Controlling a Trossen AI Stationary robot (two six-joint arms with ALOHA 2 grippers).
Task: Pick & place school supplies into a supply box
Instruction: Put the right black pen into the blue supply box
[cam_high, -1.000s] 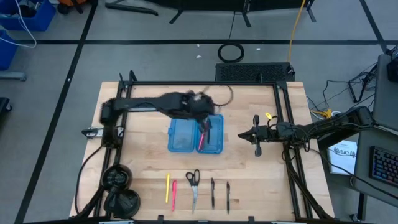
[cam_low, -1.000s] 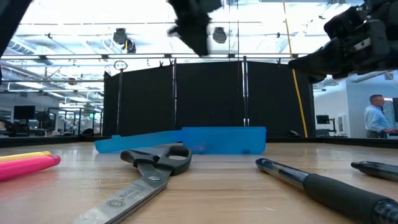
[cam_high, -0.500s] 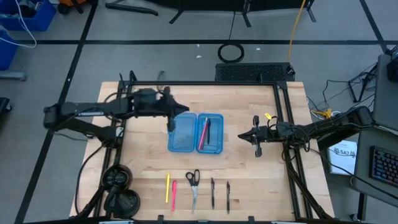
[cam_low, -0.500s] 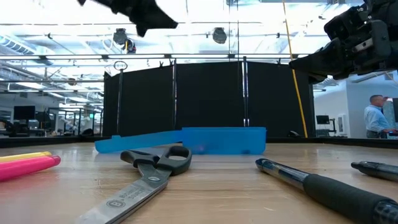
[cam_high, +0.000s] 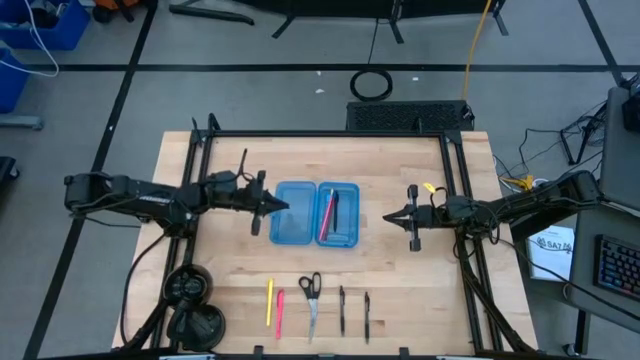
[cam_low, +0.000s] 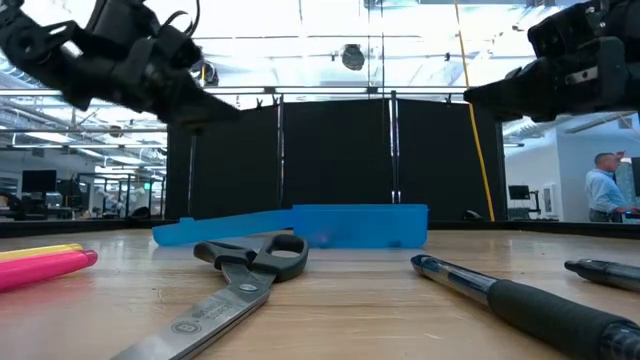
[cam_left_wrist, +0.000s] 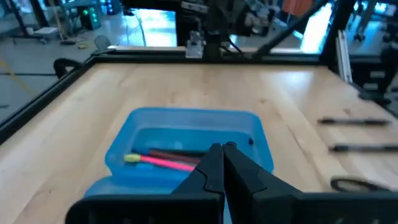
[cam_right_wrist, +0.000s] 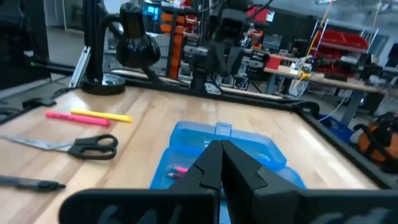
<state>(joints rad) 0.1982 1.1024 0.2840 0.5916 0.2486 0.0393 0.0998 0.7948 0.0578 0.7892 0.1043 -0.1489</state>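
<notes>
The blue supply box (cam_high: 316, 214) lies open on the table's middle, its two halves side by side. The right half (cam_left_wrist: 186, 146) holds a pink pen (cam_high: 325, 212) and a dark pen (cam_high: 335, 210). Along the near edge lie a yellow pencil (cam_high: 269, 300), a pink pen (cam_high: 279, 313), scissors (cam_high: 311, 298) and two black pens (cam_high: 341, 308) (cam_high: 366, 315). My left gripper (cam_high: 264, 206) hovers shut just left of the box, holding nothing. My right gripper (cam_high: 398, 217) waits shut to the right of the box, above the table.
A black frame (cam_high: 330, 134) runs along the table's far and side edges. A black lamp stands at the near left corner. Bare wood lies between the box and the row of supplies. A person (cam_low: 603, 185) stands in the room far behind the table.
My left arm has drawn back from above the box's right half toward the table's left edge and come down lower, so its gripper now sits just left of the box. The box and the supplies have not moved.
</notes>
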